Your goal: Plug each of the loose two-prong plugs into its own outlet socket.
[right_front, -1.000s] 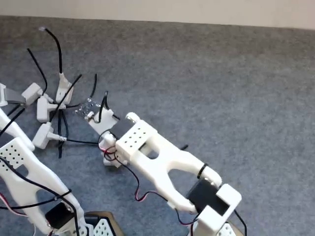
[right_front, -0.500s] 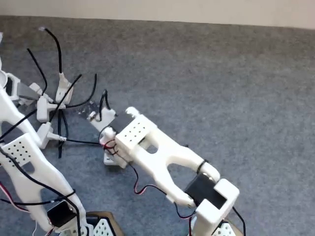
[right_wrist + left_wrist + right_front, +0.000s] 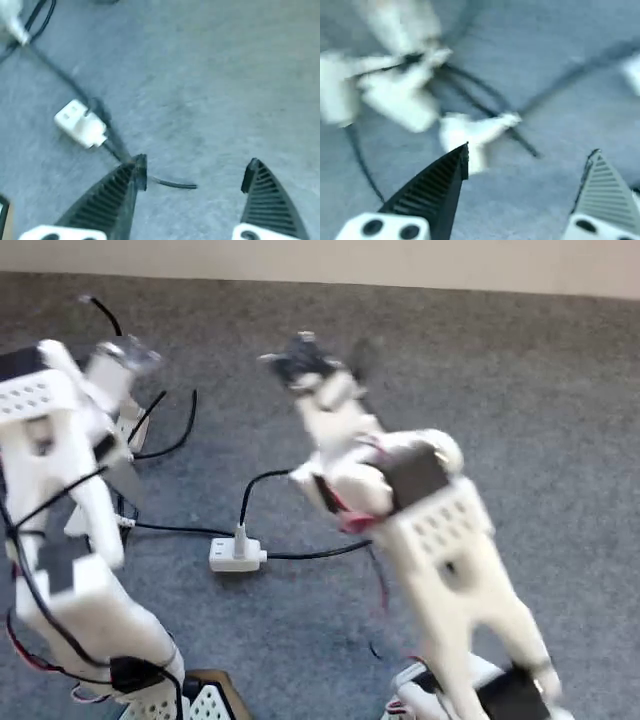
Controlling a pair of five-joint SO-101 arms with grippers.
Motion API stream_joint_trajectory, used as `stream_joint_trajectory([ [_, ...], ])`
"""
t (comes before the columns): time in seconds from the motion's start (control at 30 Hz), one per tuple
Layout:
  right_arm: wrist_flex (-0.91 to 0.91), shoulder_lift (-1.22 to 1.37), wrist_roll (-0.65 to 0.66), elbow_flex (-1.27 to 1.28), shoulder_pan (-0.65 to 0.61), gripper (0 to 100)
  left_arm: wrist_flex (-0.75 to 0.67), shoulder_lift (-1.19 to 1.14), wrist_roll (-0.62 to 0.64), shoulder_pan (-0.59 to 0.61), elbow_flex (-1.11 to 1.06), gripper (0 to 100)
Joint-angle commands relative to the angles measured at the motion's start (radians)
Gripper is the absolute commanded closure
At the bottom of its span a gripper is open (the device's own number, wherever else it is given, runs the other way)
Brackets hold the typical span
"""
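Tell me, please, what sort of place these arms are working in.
Probably a hobby or lab test bench: two white plastic robot arms stand on a grey felt-like table covering, among small white outlet sockets with loose black cords.

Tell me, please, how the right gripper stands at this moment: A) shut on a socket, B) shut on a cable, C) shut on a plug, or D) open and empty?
D: in its wrist view the right gripper has its fingers wide apart, gripping nothing.
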State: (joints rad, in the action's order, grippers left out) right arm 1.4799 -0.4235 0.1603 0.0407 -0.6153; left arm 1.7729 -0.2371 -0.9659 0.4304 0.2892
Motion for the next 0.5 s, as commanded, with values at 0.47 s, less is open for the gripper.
stream_joint_trajectory([
  [0.47,-0.541,-0.854,0.058,1.323,0.403,70.9,-0.485,0.466,-0.068,-0.371,-0.816,64],
])
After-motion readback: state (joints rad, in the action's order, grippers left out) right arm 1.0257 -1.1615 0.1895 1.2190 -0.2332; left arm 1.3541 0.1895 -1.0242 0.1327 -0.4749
